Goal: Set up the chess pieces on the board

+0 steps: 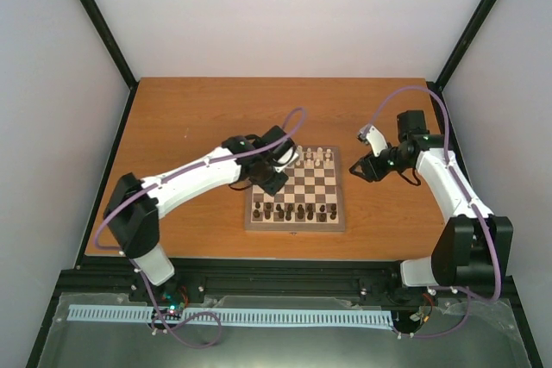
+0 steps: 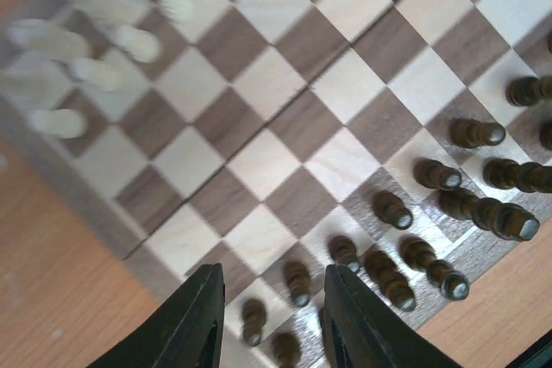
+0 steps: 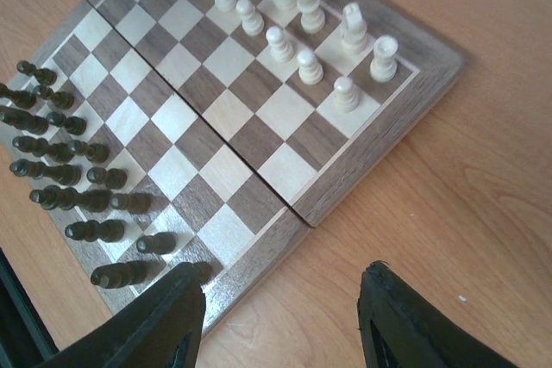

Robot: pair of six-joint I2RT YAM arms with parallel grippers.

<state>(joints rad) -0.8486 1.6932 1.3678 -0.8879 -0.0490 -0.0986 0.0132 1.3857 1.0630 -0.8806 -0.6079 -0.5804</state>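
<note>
While left gripper (image 2: 274,275) hangs parted over dark pieces (image 2: 392,210), right gripper (image 3: 280,271) gapes beside board (image 3: 228,170)

The checkered board (image 1: 306,185) lies flat, cream pieces (image 1: 316,158) ranked along its far edge, dark pieces (image 1: 297,212) opposite.

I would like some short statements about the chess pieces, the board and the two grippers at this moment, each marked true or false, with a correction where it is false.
1. The dark brown pieces stand along the near side of the board. True.
2. The right gripper holds a cream piece. False: it is open and empty, over the table beside the board.
3. The middle rows of the board carry no pieces. True.
4. The left gripper hangs over the table, away from the board. False: it is above the board, open, with dark brown pieces below it.
</note>
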